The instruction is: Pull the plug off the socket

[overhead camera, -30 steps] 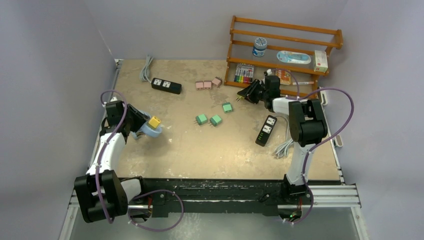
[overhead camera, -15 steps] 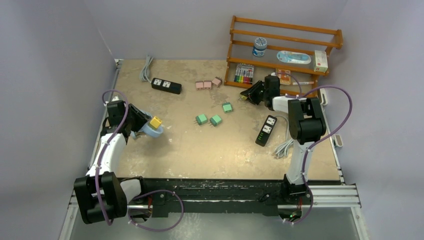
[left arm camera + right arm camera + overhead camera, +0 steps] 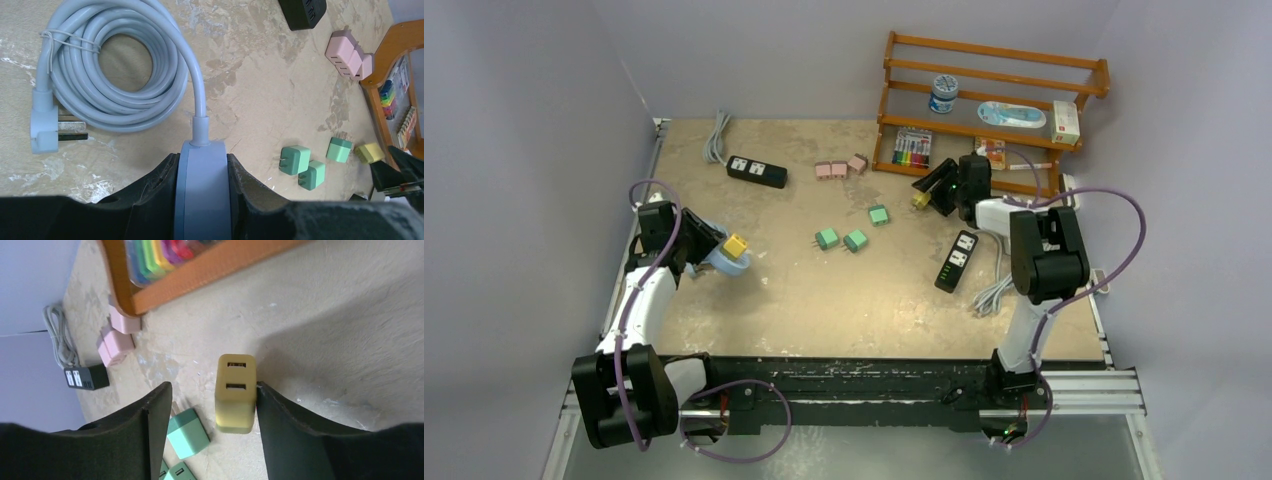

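My left gripper (image 3: 709, 250) is shut on a light-blue socket block (image 3: 724, 263) at the table's left, with a yellow plug (image 3: 735, 244) sitting in its top. In the left wrist view the fingers (image 3: 155, 192) clamp the block (image 3: 202, 195); its grey-blue cable (image 3: 115, 65) lies coiled beyond. My right gripper (image 3: 936, 188) is open, low over the table in front of the rack. A second yellow plug (image 3: 919, 200) lies loose on the table; in the right wrist view this plug (image 3: 235, 392) lies between the open gripper's (image 3: 214, 390) jaws, against the right finger (image 3: 285, 425).
A wooden rack (image 3: 989, 100) with small items stands at the back right. Black power strips (image 3: 957, 261) lie at the back (image 3: 757, 171) and near the right arm. Green plugs (image 3: 827, 238) and pink plugs (image 3: 838, 168) lie mid-table.
My right gripper has shifted slightly right and down, opened, and let go of the yellow plug, which now rests on the table. The left arm has barely moved.
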Robot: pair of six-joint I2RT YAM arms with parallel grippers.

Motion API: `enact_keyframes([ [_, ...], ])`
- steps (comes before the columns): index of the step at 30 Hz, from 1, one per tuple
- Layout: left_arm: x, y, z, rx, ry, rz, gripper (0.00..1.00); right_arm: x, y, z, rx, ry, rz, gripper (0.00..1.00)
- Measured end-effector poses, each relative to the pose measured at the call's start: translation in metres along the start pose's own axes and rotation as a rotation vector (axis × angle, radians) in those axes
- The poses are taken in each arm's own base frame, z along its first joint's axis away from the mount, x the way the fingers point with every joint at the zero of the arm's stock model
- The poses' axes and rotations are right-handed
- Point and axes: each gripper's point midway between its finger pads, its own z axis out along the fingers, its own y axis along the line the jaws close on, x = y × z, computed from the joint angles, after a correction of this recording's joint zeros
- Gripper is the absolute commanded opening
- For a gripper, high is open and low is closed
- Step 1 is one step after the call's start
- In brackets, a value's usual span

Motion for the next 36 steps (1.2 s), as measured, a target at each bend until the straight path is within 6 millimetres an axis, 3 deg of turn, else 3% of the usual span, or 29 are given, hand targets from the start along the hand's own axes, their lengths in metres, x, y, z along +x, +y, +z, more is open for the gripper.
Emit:
enact_keyframes([
  [7,0.000,0.001,0.000,-0.001,0.001,0.006,0.00,-0.028,0.038,-0.033,0.028,-0.197,-0.197,0.71],
  [12,0.001,0.001,0.001,-0.003,0.004,0.006,0.00,0.001,0.095,-0.041,0.003,-0.251,-0.412,0.70],
  [16,0.001,0.002,0.001,-0.007,0.008,0.005,0.00,0.035,0.115,-0.030,0.002,-0.217,-0.558,0.69],
  [19,0.002,0.003,0.001,-0.011,0.011,0.004,0.00,0.050,0.103,-0.012,0.040,-0.165,-0.630,0.66],
  [25,0.003,0.004,0.003,-0.017,0.014,0.004,0.00,0.079,0.045,0.019,0.154,-0.014,-0.731,0.56],
  [36,0.005,0.008,0.006,-0.030,0.027,0.002,0.00,0.092,0.041,0.022,0.134,0.043,-0.796,0.48],
])
